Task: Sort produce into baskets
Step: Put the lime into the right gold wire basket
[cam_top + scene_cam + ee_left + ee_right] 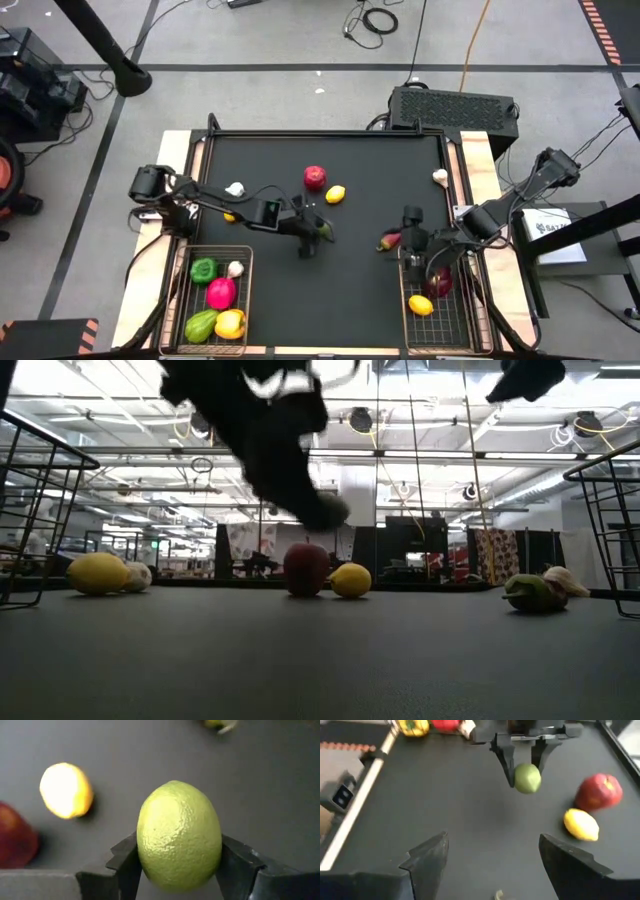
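Note:
My left gripper (pixel 322 232) hangs over the middle of the black table, shut on a green lime (pixel 179 835). My right gripper (pixel 492 855) is open and holds nothing, above the mat near the right basket (pixel 437 322), beside a dark red piece (pixel 388 241). A red apple (pixel 315 178) and a yellow lemon (pixel 336 194) lie on the mat beyond the lime. One white garlic bulb (pixel 235 189) lies at the left and another (pixel 440 177) at the far right. A further lemon (pixel 230 215) shows under the left arm. My left gripper pinches the lime between its two fingers, one on each side of the fruit (pixel 145 855). The fingers (pixel 240 865) slant downward from the table's left. The lime (pixel 325 512) is lifted clear of the mat.
The left basket (pixel 245 250) at the near left holds green, pink and yellow peppers and a garlic bulb. The right basket holds a lemon (pixel 421 305) and a dark red fruit (pixel 438 283). Bare mat lies between the two baskets.

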Motion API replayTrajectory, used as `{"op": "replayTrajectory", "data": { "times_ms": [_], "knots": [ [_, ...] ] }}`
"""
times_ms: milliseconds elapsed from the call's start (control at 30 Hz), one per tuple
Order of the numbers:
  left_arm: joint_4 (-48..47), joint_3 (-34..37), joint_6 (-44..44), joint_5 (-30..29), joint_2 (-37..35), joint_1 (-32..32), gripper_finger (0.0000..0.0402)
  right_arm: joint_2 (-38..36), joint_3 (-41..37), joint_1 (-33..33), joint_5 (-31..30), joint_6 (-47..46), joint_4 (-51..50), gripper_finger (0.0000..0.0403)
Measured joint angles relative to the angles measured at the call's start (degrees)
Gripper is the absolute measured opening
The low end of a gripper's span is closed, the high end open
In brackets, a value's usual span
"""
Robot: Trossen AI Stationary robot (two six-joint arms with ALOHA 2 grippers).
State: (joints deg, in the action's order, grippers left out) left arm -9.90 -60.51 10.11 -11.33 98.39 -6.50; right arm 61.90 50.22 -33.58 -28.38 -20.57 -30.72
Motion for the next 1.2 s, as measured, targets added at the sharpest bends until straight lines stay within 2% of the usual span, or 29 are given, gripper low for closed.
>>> {"op": "replayTrajectory", "data": {
  "times_ms": [200, 467, 533, 767, 1100, 1200],
  "knots": [
    [0.86, -4.33, 0.02, 3.32, -4.08, -3.81, 0.0209, 4.94, 0.06, -0.12, 0.02, 3.16, 7.24, 0.03],
    [2.11, -6.72, 0.21, 5.19, -6.1, -9.0, 0.0209, 15.05, -0.02, -0.24, -0.3, 25.24, 21.51, 0.0305],
    [2.0, -6.89, 1.4, 5.67, -6.1, -10.0, 0.0209, 16.56, -0.02, -0.24, -0.51, 27.12, 24.94, 0.0309],
    [2.33, -7.13, 3.12, 7.48, -6.04, -13.18, 0.021, 17.43, 0.04, -0.71, -0.75, 29.93, 30.01, 0.0342],
    [8.21, -7.13, 3.26, 8.29, -6.01, -16.29, 0.021, 19.77, 0.07, -2.84, -3.82, 47.77, 41.18, 0.0354],
    [8.52, -7.13, 4.72, 8.29, -6.01, -16.53, 0.0209, 22.53, 0.07, -2.94, -7.06, 54.41, 45.76, 0.0354]
  ]
}}
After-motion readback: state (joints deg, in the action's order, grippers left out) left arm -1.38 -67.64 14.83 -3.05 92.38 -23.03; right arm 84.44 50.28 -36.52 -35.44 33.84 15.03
